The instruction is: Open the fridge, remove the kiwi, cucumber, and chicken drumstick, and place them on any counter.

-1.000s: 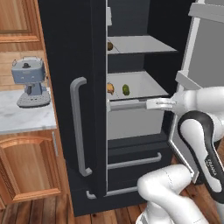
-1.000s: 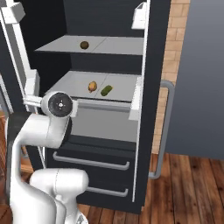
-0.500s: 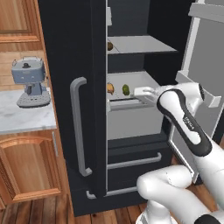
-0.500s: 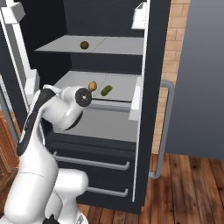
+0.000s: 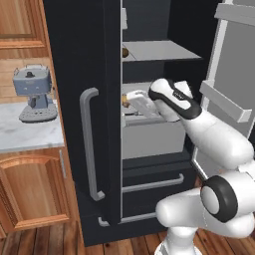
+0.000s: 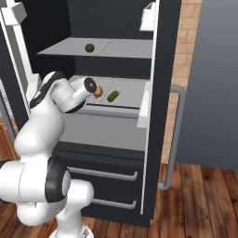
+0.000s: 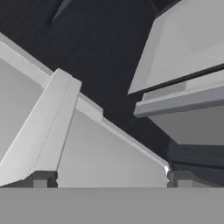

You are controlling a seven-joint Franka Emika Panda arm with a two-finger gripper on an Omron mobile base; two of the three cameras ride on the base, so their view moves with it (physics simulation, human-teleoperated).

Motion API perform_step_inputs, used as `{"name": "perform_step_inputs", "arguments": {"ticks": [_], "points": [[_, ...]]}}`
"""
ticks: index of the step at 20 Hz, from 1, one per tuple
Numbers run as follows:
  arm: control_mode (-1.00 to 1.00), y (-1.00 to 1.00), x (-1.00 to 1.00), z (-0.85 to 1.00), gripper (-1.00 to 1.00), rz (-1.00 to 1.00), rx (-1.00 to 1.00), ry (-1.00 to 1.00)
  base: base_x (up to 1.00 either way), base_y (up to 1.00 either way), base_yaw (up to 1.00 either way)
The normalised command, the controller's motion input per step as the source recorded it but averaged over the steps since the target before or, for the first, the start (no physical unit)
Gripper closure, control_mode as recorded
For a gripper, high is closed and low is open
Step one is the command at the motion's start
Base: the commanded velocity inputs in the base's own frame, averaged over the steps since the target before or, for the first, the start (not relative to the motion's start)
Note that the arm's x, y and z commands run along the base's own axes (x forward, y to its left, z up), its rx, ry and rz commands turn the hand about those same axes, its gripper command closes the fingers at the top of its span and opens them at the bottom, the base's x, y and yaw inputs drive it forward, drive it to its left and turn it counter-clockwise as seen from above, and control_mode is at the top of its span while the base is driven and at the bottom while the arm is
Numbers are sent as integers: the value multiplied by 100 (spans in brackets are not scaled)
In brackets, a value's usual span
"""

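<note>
step: fridge (image 6: 162, 56) open, arm reaching across the shelf fronts toward the inside of the left door
gripper (image 7: 109, 179): spread wide, nothing in it
chicken drumstick (image 6: 98, 91): middle shelf, just beside the hand, cucumber (image 6: 112, 96) next to it
kiwi (image 6: 89, 47): upper shelf
next: probably push the left door further open

Wood plank floor (image 6: 200, 195). Brown wood cabinets (image 5: 30, 194) left, one upper cabinet (image 5: 20, 22). Brick wall (image 6: 179, 51) right, grey panel (image 6: 211, 83) beside it. Grey coffee machine (image 5: 34, 93) on marble top.

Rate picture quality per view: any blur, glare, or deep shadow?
Left base view: sharp, evenly lit, no glare; the fridge front reads flat black. Right base view: slightly soft, and the kiwi is still distinct. Hand view: fairly sharp, dark upper interior.
</note>
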Motion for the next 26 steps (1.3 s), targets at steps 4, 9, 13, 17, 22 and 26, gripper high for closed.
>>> {"name": "perform_step_inputs", "arguments": {"ticks": [4, 9, 13, 17, 22, 26], "points": [[-100, 67, 39, -45, -100, 17, 0, 17, 0, 0, 0], [-100, 81, -19, -53, -100, 17, 0, 5, 0, 0, 0], [-100, 100, -53, -36, -100, 16, 0, 0, 0, 0, 0], [-100, 100, -64, -17, -100, 15, -5, 0, 0, 0, 0], [-100, 47, -35, 11, -100, -1, -14, -14, 0, 0, 0], [-100, -91, 0, 17, -100, -32, -24, -27, 0, 0, 0]]}}
